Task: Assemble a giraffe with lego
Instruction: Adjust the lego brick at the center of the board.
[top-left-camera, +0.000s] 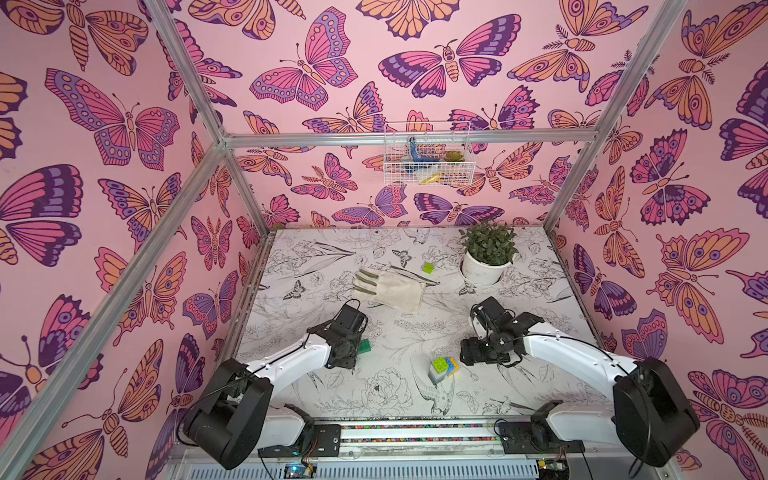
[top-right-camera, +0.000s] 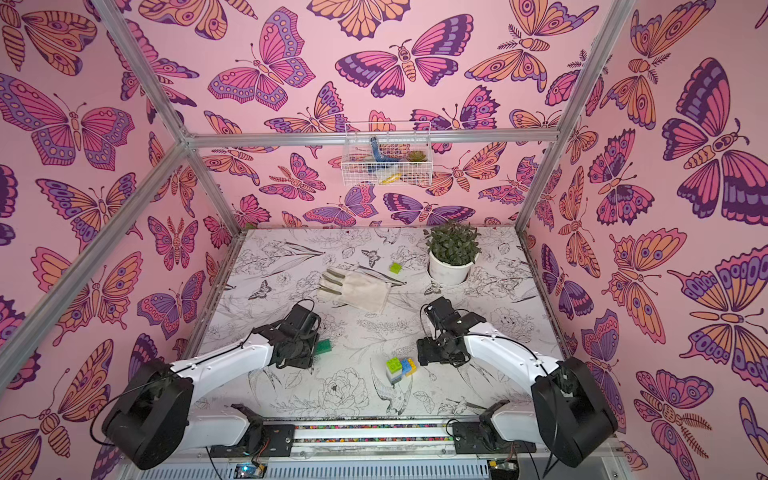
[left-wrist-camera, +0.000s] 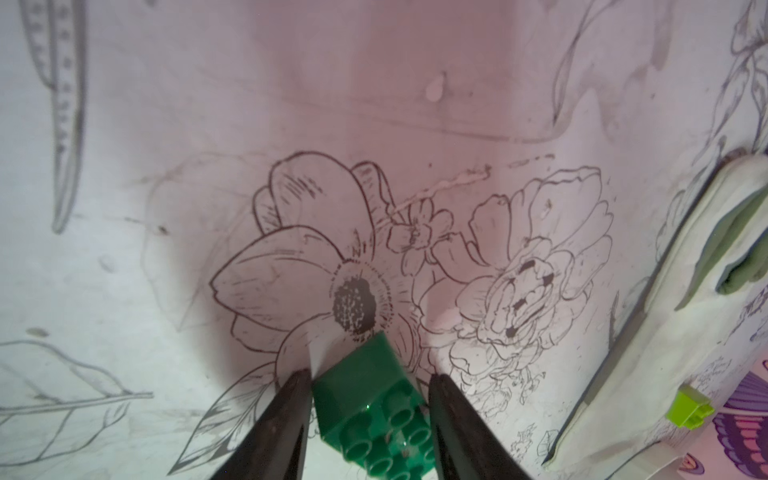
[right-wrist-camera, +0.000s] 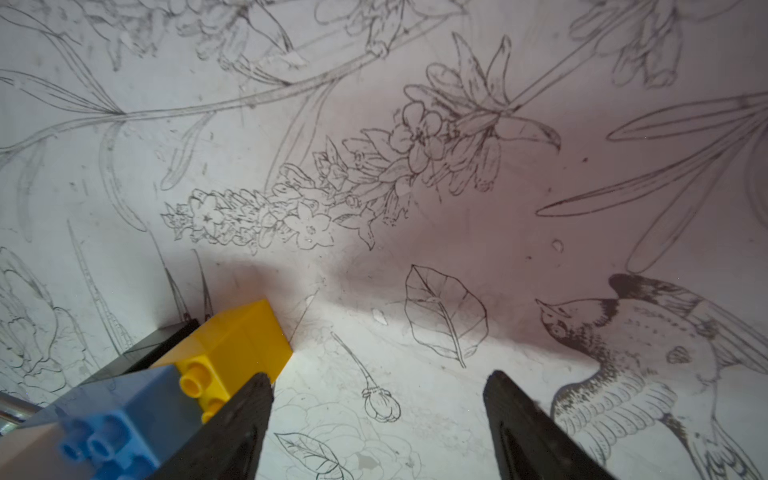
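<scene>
Giraffe (top-left-camera: 441, 369) half-built, headless, near front edge of tabletop (top-left-camera: 415, 332) | left gripper (left-wrist-camera: 369, 374) straddles green brick (left-wrist-camera: 365, 401) toward left edge | right gripper (right-wrist-camera: 378, 374) spread, empty, beside giraffe | lime brick (top-left-camera: 428, 268) loose near far edge

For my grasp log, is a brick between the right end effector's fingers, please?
No, the right end effector stands open over table, yellow brick outside it.
</scene>
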